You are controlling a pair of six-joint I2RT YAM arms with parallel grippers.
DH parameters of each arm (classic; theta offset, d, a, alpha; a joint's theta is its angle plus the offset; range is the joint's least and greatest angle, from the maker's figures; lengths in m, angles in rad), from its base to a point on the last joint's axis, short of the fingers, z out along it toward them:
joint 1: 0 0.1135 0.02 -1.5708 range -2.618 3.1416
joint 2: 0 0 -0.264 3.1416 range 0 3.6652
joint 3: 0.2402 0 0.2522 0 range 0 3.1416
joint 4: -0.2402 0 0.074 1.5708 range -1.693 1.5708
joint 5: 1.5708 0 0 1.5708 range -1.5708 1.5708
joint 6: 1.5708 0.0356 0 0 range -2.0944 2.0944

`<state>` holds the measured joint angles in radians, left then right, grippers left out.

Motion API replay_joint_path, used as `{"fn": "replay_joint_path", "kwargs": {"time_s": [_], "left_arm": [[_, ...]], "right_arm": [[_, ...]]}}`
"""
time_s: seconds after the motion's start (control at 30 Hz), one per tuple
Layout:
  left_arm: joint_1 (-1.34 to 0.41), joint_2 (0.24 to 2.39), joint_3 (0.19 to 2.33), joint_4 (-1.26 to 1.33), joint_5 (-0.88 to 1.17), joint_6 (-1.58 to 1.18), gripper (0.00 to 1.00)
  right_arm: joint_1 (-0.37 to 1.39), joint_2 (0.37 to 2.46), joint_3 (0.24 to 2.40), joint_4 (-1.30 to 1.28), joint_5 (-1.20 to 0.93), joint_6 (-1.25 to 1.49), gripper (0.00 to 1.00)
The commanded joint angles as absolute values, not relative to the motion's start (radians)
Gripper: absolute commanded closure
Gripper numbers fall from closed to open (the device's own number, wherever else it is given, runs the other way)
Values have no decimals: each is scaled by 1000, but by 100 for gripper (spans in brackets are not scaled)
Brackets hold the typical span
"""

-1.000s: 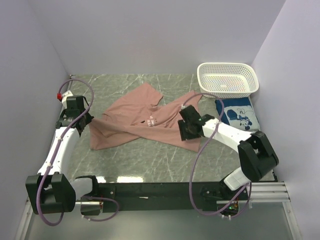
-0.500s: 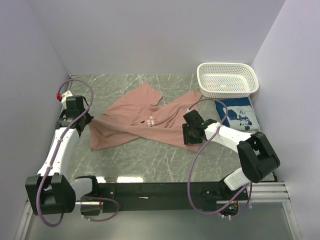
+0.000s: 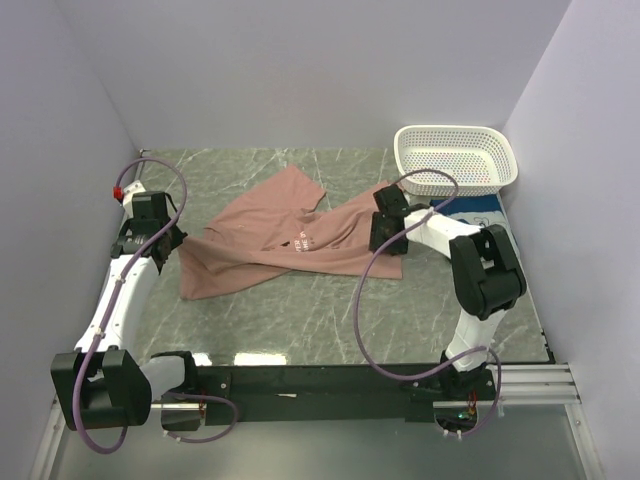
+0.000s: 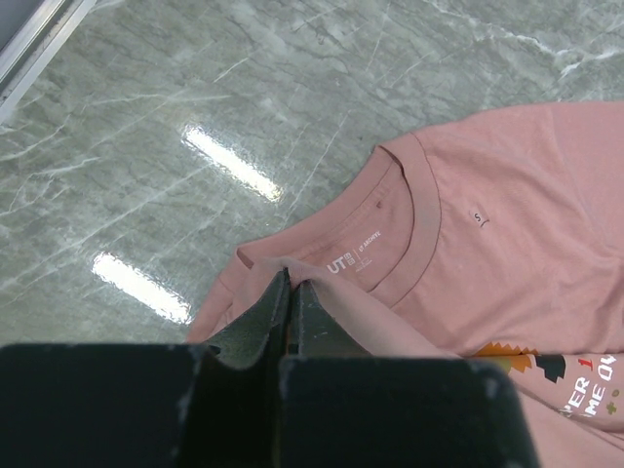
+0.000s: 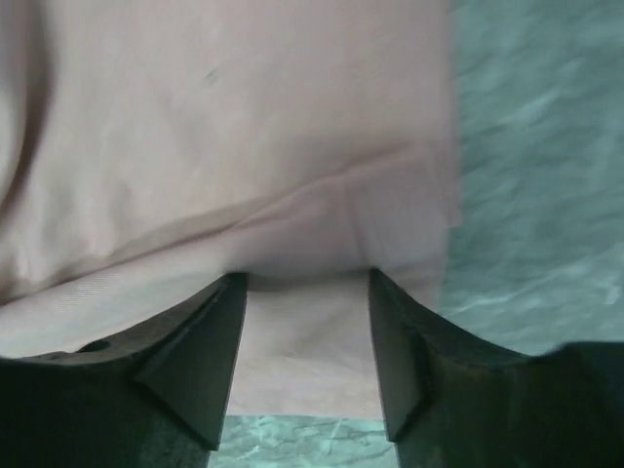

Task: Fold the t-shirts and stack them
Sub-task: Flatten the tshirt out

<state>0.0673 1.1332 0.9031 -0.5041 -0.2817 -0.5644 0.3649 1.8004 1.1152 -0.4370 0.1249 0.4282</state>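
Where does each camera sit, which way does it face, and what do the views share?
Top external: above and behind the arms, looking down on the table; the left arm and right arm show, with the pink t-shirt and basket.
Left wrist: on the left arm, looking down past the left gripper, shut on a shirt fold near the collar.
Right wrist: on the right arm, looking down through the open right gripper at the shirt's edge.
Shared: all three show the pink t-shirt on the marble table.

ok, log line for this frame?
left pincer shut on pink tee by collar | right pincer open at its right end | fold not started
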Motion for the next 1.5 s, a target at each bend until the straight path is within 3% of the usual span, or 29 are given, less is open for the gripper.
{"fn": "replay_joint_path", "kwargs": {"time_s": [0.0, 0.27, 0.57, 1.03, 1.23, 1.27, 1.47], "left_arm": [[74, 1095, 902, -468, -276, -554, 99], [75, 1089, 899, -465, -261, -555, 99], [75, 1074, 891, -465, -256, -560, 99], [75, 1055, 888, -460, -245, -563, 99], [75, 1061, 888, -465, -249, -561, 99], [75, 1060, 888, -465, -249, -561, 99], [77, 1061, 884, -465, -262, -568, 99]], "right_arm": [[345, 1775, 1187, -511, 202, 471, 37], [347, 1588, 1004, -569, 216, 647, 31], [377, 1566, 902, -519, 236, 850, 29], [425, 1655, 884, -491, 247, 897, 38], [442, 1680, 890, -502, 241, 907, 51], [442, 1677, 879, -494, 238, 907, 61], [442, 1658, 882, -494, 239, 891, 95]]}}
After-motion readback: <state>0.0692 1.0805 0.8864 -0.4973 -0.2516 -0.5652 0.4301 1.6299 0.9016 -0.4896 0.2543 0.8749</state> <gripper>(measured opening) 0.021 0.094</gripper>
